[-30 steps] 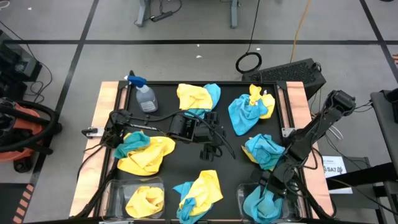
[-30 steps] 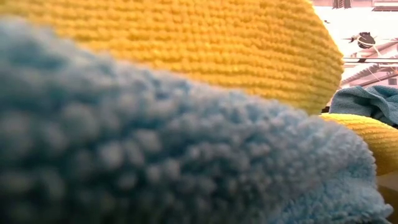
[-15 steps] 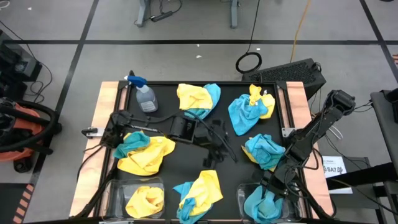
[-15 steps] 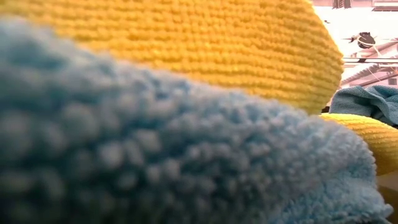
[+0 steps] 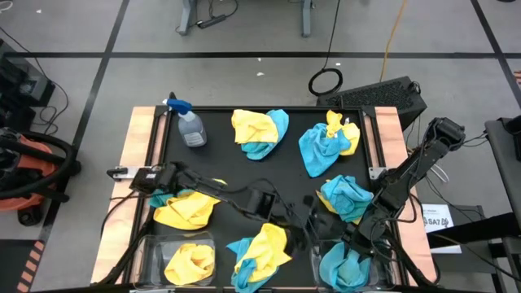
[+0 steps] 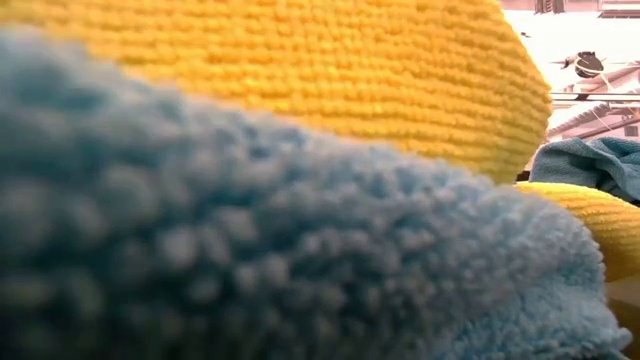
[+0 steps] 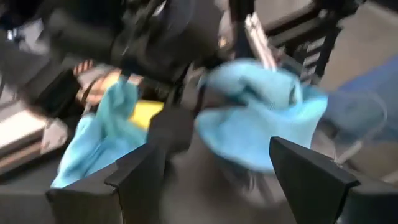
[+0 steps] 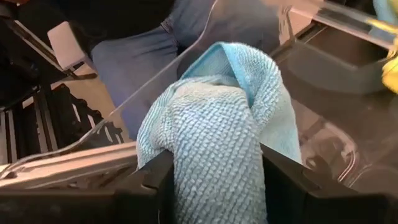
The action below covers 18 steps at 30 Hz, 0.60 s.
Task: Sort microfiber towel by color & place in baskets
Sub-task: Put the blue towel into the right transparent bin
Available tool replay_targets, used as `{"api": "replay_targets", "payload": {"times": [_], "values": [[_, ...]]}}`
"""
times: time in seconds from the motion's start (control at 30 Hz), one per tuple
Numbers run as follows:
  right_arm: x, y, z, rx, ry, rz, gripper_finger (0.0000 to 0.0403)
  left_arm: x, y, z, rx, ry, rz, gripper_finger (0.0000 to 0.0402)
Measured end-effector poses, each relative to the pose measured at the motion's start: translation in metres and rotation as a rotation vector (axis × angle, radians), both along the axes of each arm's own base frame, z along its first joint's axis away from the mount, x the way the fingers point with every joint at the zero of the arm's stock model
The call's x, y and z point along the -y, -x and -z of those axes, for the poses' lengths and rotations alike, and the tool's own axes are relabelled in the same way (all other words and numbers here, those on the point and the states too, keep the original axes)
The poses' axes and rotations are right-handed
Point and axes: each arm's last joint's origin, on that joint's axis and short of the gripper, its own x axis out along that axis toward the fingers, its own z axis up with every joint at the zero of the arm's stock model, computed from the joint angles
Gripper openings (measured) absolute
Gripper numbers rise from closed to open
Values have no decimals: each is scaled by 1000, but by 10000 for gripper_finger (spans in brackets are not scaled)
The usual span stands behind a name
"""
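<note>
Yellow and turquoise microfiber towels lie in heaps on the black table: a blue one (image 5: 346,198) at the right, mixed heaps (image 5: 260,130), (image 5: 326,142), (image 5: 189,203) and one at the near edge (image 5: 260,251). The left clear basket (image 5: 155,248) holds a yellow towel (image 5: 190,262). My right gripper (image 8: 217,186) is over the right basket (image 5: 316,254), shut on a blue towel (image 5: 342,267). My left gripper (image 7: 221,180) is open, stretched across the table (image 5: 303,221), just short of the blue towel (image 7: 261,118). My right gripper pinches a bunched blue towel between its two fingers, one finger (image 8: 155,180) on each side of the wad (image 8: 214,155). Several folds lie in the gap. The fingers slant down into the clear basket, and the towel reaches on past them inside its walls.
A clear spray bottle (image 5: 190,126) with a blue trigger stands at the far left of the table. Wooden rails (image 5: 134,155) edge both sides. In the low view a yellow towel (image 6: 300,70) and a blue one (image 6: 250,260) close to the camera block nearly everything.
My left arm has swung from the table's middle toward the right and near edges, sinking and tipping its open gripper down toward the blue towel at the right. My right gripper has stayed over the right basket with its blue towel.
</note>
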Motion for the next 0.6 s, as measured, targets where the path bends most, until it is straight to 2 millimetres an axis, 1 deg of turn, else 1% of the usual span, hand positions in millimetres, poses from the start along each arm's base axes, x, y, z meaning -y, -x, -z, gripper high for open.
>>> {"api": "replay_targets", "payload": {"times": [0.13,0.27,0.37,0.5,0.6], "values": [[-1,2,-1,-13,-16,-30,166,18,-8,11,78,32,24,294],[0,4,-7,-10,-49,-62,166,29,-12,22,113,46,37,294],[-1,5,-20,40,-73,-84,166,33,-11,24,104,71,6,294],[1,10,-36,85,-56,-123,167,37,-10,24,81,134,-28,294],[4,12,-47,99,-53,-132,167,39,-9,25,74,145,-35,294]]}}
